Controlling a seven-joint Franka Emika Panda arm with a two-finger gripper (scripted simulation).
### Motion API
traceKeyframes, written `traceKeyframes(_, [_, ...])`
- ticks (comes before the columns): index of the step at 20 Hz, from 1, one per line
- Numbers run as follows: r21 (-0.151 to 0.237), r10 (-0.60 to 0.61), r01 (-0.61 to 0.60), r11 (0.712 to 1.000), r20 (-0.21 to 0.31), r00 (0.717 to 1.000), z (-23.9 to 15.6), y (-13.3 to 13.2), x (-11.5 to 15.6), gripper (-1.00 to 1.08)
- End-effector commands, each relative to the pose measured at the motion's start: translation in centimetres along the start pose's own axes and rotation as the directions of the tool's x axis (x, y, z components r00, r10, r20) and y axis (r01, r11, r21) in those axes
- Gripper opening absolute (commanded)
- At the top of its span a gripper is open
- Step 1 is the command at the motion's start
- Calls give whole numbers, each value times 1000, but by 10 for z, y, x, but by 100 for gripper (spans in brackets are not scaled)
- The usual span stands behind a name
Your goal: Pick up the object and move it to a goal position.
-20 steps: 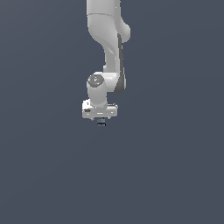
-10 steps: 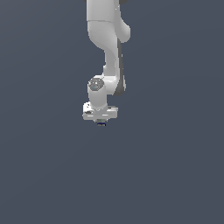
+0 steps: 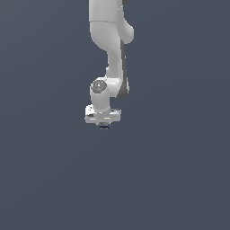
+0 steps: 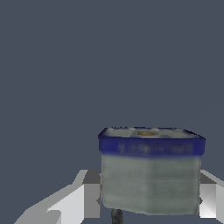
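The object (image 4: 149,170) is a squat item with a dark blue rim and a greyish-green body. In the wrist view it fills the space between my two fingers (image 4: 89,199), which press on its sides. In the exterior view it shows as a tiny dark blue speck (image 3: 104,127) just under the white gripper (image 3: 103,125). The gripper hangs from the white arm near the middle of the exterior view and is shut on the object, which rests on the dark grey floor.
A plain dark grey surface (image 3: 179,179) fills both views around the arm. No goal marker shows in either view.
The arm and gripper have come down slightly over the object.
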State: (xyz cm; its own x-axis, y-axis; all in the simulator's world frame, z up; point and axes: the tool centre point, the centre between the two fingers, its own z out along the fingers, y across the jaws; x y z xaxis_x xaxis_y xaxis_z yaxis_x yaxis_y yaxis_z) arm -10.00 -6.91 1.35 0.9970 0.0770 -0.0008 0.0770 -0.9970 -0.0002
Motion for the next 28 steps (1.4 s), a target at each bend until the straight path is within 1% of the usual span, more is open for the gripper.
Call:
traceKeyframes(1, [0,0,0,1000,-1,1000,-2,1,1,-100])
traceKeyframes(6, [0,0,0,1000,-1,1000,-16,6,5,-100])
traceKeyframes(12, [0,0,0,1000,-1,1000,-48,17,16,-100])
traceKeyframes(17, [0,0,0,1000,-1,1000,-87,32,30,-100])
traceKeyframes(28, [0,0,0,1000,-1,1000,-189,69,67,-100])
